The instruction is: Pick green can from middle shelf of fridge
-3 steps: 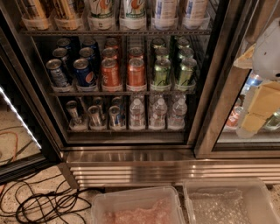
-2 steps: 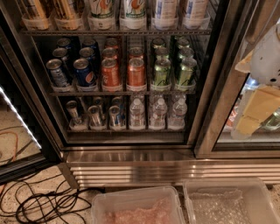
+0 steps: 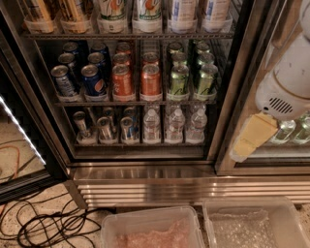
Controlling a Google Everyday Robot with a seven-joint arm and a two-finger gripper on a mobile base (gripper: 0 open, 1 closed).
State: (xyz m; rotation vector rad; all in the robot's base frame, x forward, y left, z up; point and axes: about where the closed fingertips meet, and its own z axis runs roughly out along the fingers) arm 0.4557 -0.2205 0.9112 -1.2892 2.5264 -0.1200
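Green cans stand in two rows at the right of the fridge's middle shelf (image 3: 135, 102), with front cans at left (image 3: 179, 80) and right (image 3: 207, 80), in clear trays. Orange cans (image 3: 151, 80) and blue cans (image 3: 92, 80) stand to their left. My gripper (image 3: 251, 137), with tan pads below the white arm housing (image 3: 286, 87), hangs at the right in front of the fridge's right glass door, outside the shelf and apart from the cans. It holds nothing that I can see.
Tall bottles (image 3: 147, 12) fill the rack above; small water bottles (image 3: 174, 125) and silver cans (image 3: 104, 128) fill the rack below. The ribbed steel base (image 3: 145, 186) runs under the doors. Two clear plastic bins (image 3: 155, 230) and black cables (image 3: 43, 223) lie on the floor.
My gripper has moved a little left and down along the right door. The cans and shelves have not moved.
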